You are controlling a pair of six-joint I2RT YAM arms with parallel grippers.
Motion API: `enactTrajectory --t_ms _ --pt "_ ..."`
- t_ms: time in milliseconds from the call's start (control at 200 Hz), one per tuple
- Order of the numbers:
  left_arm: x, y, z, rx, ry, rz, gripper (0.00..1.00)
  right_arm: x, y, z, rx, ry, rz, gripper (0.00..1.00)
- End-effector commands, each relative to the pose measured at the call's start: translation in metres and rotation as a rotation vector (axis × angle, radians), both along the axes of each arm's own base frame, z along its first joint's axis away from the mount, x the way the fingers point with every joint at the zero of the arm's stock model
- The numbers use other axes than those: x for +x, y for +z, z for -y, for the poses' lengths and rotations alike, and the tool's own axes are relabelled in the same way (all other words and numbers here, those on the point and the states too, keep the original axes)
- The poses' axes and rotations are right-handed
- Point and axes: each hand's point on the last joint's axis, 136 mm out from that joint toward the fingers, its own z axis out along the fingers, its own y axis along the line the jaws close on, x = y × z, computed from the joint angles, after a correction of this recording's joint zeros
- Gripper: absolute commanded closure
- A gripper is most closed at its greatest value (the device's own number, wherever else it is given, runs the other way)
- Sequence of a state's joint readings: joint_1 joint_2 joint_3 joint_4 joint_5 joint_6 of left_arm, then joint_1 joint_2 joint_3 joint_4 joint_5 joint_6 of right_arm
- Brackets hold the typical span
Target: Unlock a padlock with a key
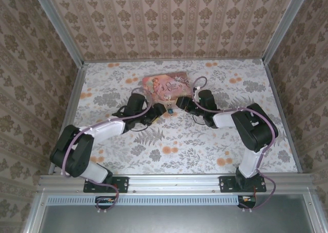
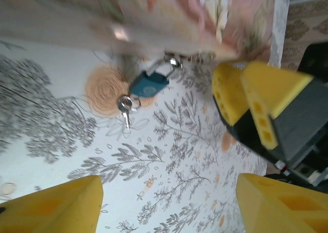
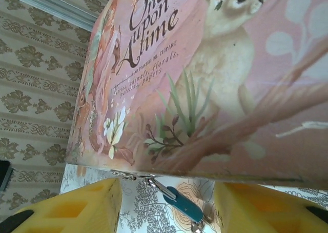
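**Padlock at the tin's edge, both grippers open beside it**

In the top view I see the padlock (image 1: 169,110) close to the centre of the frame. It is on the flowered table (image 1: 205,146), at the lower edge of the pink tin (image 1: 165,84). The left gripper (image 1: 156,113) is just left of it and the right gripper (image 1: 182,105) just right of it, and the two point at each other.

In my left wrist view the padlock (image 2: 148,84) is in the upper middle and tilted. Its shackle reaches up to the latch on the tin (image 2: 154,17). The key (image 2: 126,110) is on a small ring and touches the lower end of the lock; I cannot tell if it sits in the keyhole. The left gripper (image 2: 169,192) stands wide, with bare table between its fingers, and it holds nothing. The right gripper (image 2: 243,89) is at the right of this frame, apart from the lock.

In the right wrist view the tin (image 3: 205,79) takes the upper part of the frame. The padlock (image 3: 182,203) hangs at bottom centre, under the tin's edge. I see it through the gap of the right gripper (image 3: 169,189), whose fingers are moderately apart and grip nothing.
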State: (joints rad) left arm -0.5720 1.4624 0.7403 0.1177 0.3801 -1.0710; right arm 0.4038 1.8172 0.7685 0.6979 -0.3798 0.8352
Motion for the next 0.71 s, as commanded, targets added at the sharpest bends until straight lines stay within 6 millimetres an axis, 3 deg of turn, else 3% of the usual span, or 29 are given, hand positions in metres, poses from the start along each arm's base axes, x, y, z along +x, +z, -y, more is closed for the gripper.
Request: enactTrajectory --t_ms 0,200,245,700 --pt "0.007 0.008 -0.022 0.066 0.015 0.029 0.25 -0.017 -0.005 -0.001 -0.018 0.053 0.008 0.48" --pt "0.022 0.023 -0.038 0.087 0.024 0.063 0.19 -0.033 -0.026 -0.008 -0.079 0.117 0.001 0.50" --pt "0.031 0.025 -0.049 0.090 0.054 0.061 0.18 -0.035 -0.030 -0.011 -0.094 0.132 0.004 0.50" --pt "0.046 0.030 -0.057 0.082 0.070 0.070 0.15 -0.030 -0.054 -0.034 -0.247 0.221 0.053 0.51"
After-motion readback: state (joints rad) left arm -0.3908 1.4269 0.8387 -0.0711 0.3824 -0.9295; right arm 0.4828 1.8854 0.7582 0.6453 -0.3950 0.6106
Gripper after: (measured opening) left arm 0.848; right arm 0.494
